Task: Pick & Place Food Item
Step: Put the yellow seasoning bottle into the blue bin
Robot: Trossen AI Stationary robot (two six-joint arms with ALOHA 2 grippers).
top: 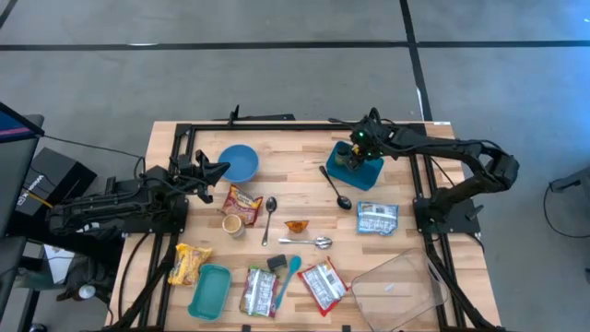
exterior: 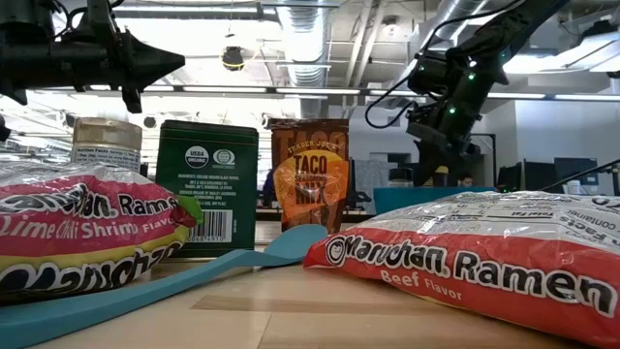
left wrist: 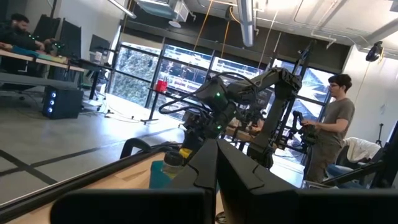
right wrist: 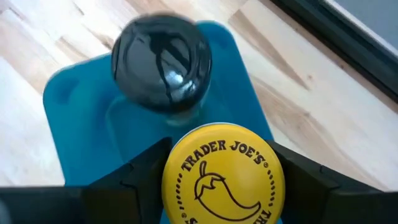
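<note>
I have the right gripper (top: 355, 157) over the far right part of the wooden table (top: 295, 157), directly above the square blue plastic container (right wrist: 81, 124). In the right wrist view a small round jar with a yellow Trader Joe's chilli-pepper lid (right wrist: 224, 174) sits squarely between my two dark fingers (right wrist: 134, 171), one on each side of the lid. The jaws stand wide, about as wide as the lid itself. I cannot say for certain whether the pads press the lid or merely stand beside it, so I will not call this a firm hold.

The jar stands upright, with its long axis vertical and its lid pointing straight up at the wrist camera. It lies dead centre in the jaws, over the blue container, just beside a second jar with a glossy black lid (right wrist: 161, 62), which also stands upright in that container. The two lids are close, and I cannot tell whether they touch.

The right arm is plainly the nearer one. My left gripper (top: 214, 173) waits at the table's left side, near the round blue bowl (top: 240, 163), with its fingers closed on nothing.

My judgement is that the next move is purely vertical along the jar's axis, and a sideways drift would knock the black-lidded jar.
</note>
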